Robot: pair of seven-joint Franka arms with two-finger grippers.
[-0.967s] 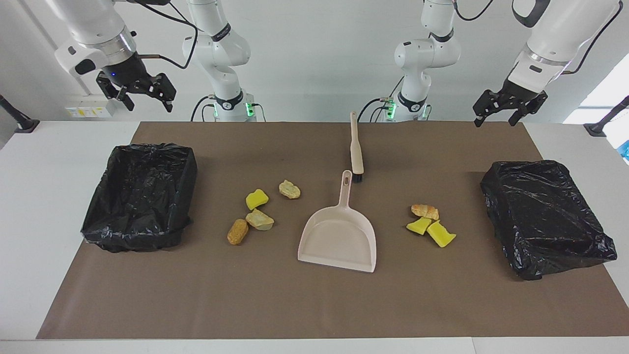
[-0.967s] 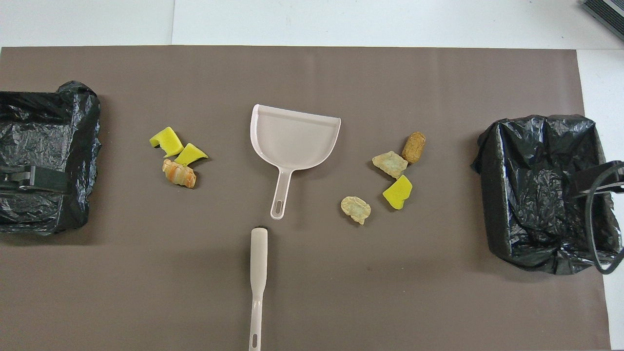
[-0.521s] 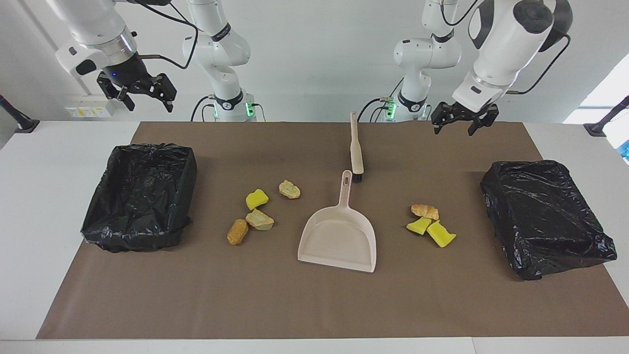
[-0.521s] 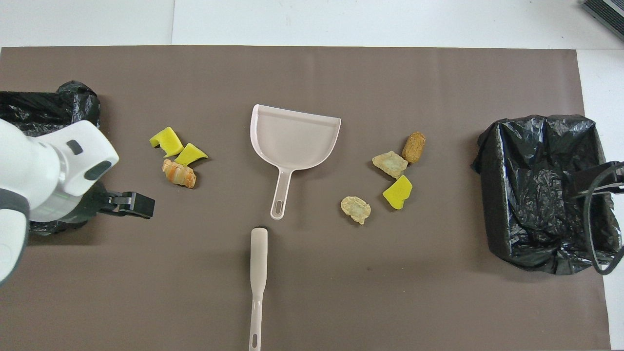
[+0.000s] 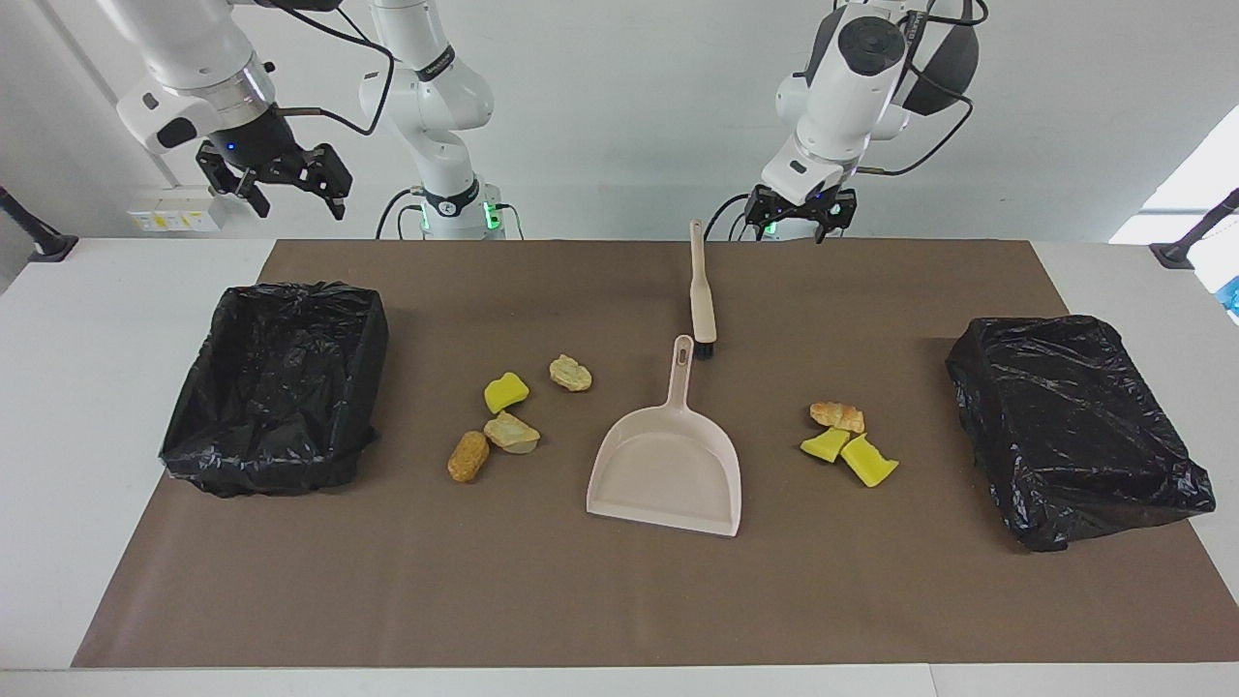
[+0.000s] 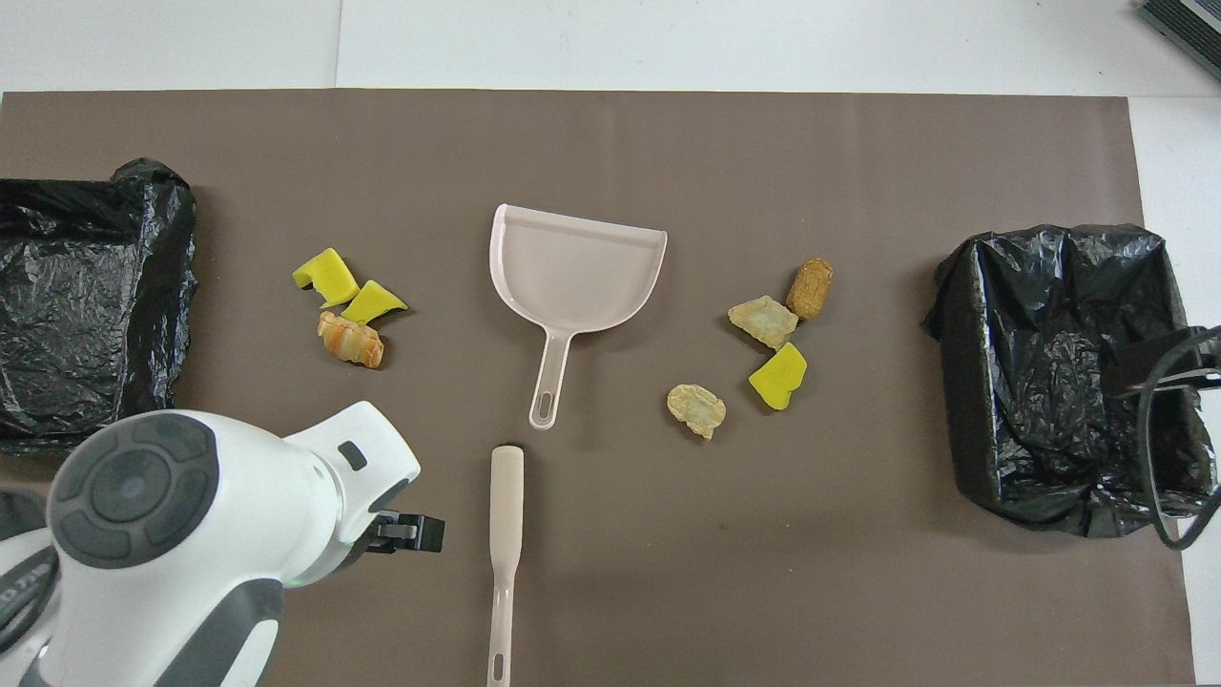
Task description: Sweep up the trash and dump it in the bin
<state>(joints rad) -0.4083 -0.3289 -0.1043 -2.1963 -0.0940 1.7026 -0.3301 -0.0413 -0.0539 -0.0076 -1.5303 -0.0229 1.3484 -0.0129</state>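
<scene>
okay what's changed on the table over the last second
The left gripper, open and empty, swung from above the black-bagged bin at its end toward the beige hand brush. The right gripper barely shifted. Brush, pale pink dustpan and the yellow and tan trash lumps lie unmoved.

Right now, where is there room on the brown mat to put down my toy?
The widest bare stretch of the brown mat is the edge farthest from the robots, past the dustpan. Bare strips also separate each black bin from its trash cluster. It is crowded where the brush meets the dustpan handle.
</scene>
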